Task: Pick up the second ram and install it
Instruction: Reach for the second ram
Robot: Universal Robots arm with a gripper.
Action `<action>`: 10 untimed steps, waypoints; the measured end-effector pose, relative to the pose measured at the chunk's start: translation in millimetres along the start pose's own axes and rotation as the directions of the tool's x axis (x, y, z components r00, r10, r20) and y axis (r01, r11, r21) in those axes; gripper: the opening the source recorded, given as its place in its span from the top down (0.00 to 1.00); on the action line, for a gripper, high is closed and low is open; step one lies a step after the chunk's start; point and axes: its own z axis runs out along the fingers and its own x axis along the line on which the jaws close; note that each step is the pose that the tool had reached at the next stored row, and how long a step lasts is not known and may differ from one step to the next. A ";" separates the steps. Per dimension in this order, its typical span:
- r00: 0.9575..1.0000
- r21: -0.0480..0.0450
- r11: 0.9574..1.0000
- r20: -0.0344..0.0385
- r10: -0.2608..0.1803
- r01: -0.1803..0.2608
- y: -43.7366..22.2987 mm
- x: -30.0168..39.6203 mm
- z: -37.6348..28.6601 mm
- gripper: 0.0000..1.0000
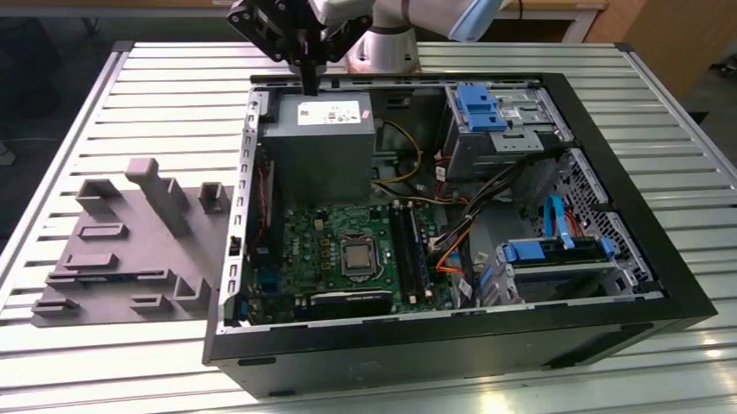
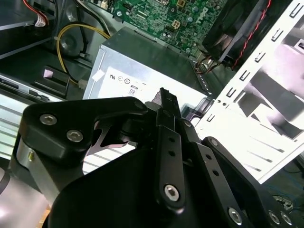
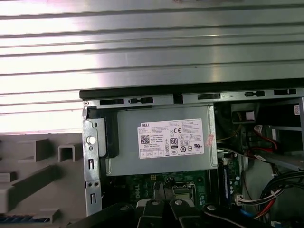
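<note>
Black gripper [image 1: 310, 86] is hovering above grey metal power-supply box [image 1: 317, 142] in open black computer case [image 1: 461, 345]; fingers [image 2: 168, 142] pressed together, seemingly empty, likely staying slim near case wall.

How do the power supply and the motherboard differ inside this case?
The power supply is a plain grey metal box with a white label; the motherboard is a flat green board crowded with parts. The power supply stands tall; the motherboard lies low on the case floor. The tool hangs by the power supply's far edge, away from the motherboard. Both sit inside the open black case.
</note>
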 end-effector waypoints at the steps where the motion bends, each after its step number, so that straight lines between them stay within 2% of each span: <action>1: 1.000 0.000 1.000 0.000 0.000 0.000 -0.1 0.8 0.0 0.89; 10: 1.000 0.000 1.000 0.000 0.000 0.000 -0.5 7.2 -0.2 0.89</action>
